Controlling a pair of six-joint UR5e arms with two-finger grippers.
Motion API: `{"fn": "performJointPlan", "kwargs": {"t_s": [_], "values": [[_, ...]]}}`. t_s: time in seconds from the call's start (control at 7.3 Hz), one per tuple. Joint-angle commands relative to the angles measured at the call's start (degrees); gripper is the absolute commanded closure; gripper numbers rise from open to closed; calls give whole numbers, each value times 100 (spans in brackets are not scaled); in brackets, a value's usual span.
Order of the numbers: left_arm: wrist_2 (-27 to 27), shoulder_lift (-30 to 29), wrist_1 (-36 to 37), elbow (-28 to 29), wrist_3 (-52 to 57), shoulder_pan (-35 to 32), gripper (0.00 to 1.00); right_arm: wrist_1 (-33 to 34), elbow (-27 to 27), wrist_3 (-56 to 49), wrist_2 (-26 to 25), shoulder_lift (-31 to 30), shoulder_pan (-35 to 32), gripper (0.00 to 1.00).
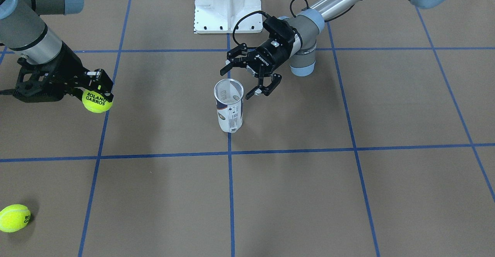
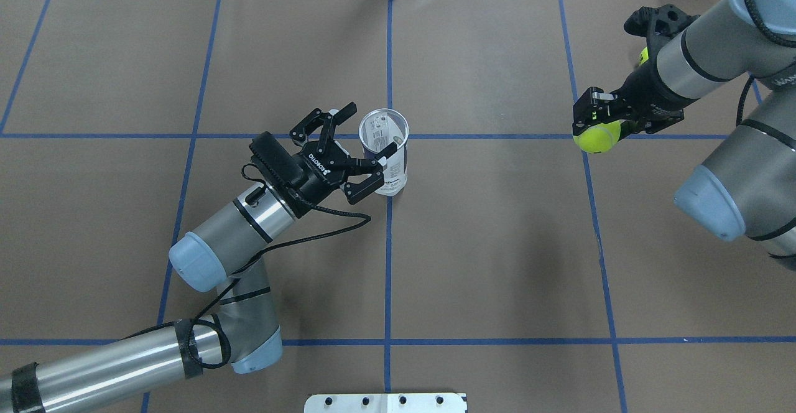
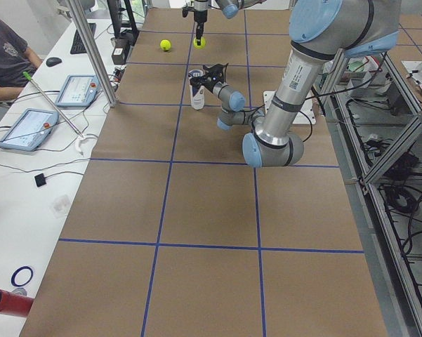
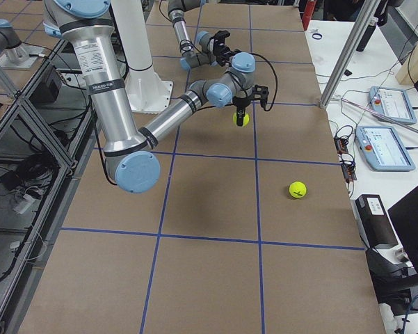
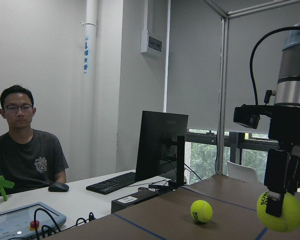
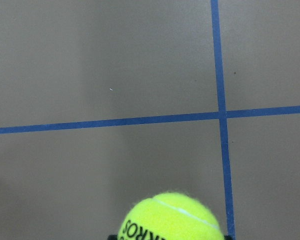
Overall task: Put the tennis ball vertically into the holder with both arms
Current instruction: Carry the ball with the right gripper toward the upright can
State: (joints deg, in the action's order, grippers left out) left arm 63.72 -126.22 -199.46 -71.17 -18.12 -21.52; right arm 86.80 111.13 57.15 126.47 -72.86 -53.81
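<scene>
The holder (image 1: 229, 108), a clear can with a white and navy label, stands upright with its mouth open at the table's middle; it also shows in the overhead view (image 2: 387, 152). My left gripper (image 1: 236, 83) is open and lies sideways at the holder's upper part, one finger on each side of the rim (image 2: 372, 130). I cannot tell whether it touches. My right gripper (image 1: 102, 90) is shut on a yellow tennis ball (image 1: 96, 103) and holds it above the table, well off to the holder's side (image 2: 597, 138). The ball fills the bottom of the right wrist view (image 6: 172, 217).
A second tennis ball (image 1: 14, 218) lies on the table near the operators' edge, beyond my right gripper. The white robot base (image 1: 226, 5) stands behind the holder. An operator (image 5: 25, 150) sits at a desk past the table's edge.
</scene>
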Motion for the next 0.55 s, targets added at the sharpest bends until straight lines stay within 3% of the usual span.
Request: {"fn": "performJointPlan", "kwargs": {"t_s": [0.0, 0.41], "values": [[0, 124, -84, 16, 1, 8, 1, 74, 40, 95, 0, 35, 2, 100], [0, 71, -84, -10, -25, 26, 1, 74, 31, 95, 0, 35, 2, 100]]}}
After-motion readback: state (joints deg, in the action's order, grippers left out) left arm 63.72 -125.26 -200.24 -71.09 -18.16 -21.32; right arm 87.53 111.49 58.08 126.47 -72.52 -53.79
